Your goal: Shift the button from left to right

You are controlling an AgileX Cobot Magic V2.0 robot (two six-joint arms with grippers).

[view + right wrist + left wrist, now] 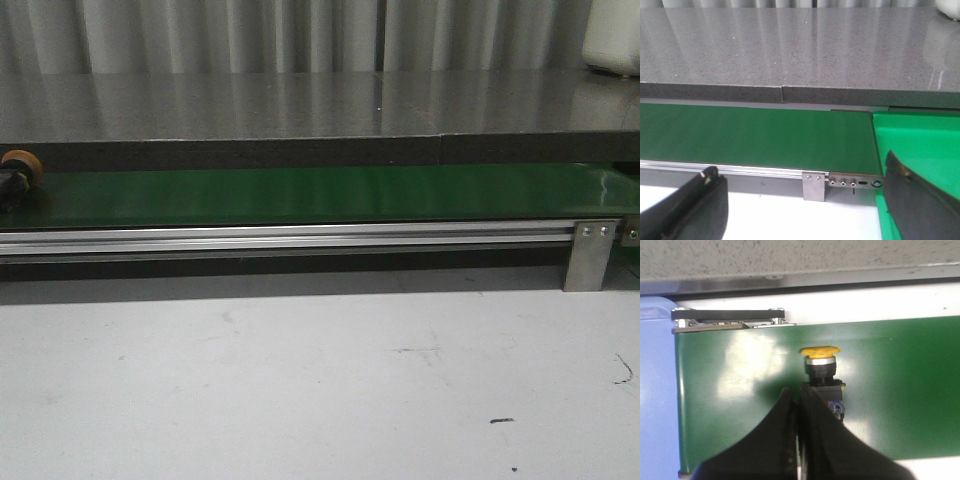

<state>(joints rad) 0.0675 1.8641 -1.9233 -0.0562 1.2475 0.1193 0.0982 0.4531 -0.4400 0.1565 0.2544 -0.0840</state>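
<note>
On the green belt lies the button — just beyond the left claw (fingers pressed together, empty).

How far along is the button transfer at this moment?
Early. The button lies on the green belt at its far left end. The left gripper, fingers together, sits right behind it. Travel to the right end, where the open right gripper waits, remains.
</note>
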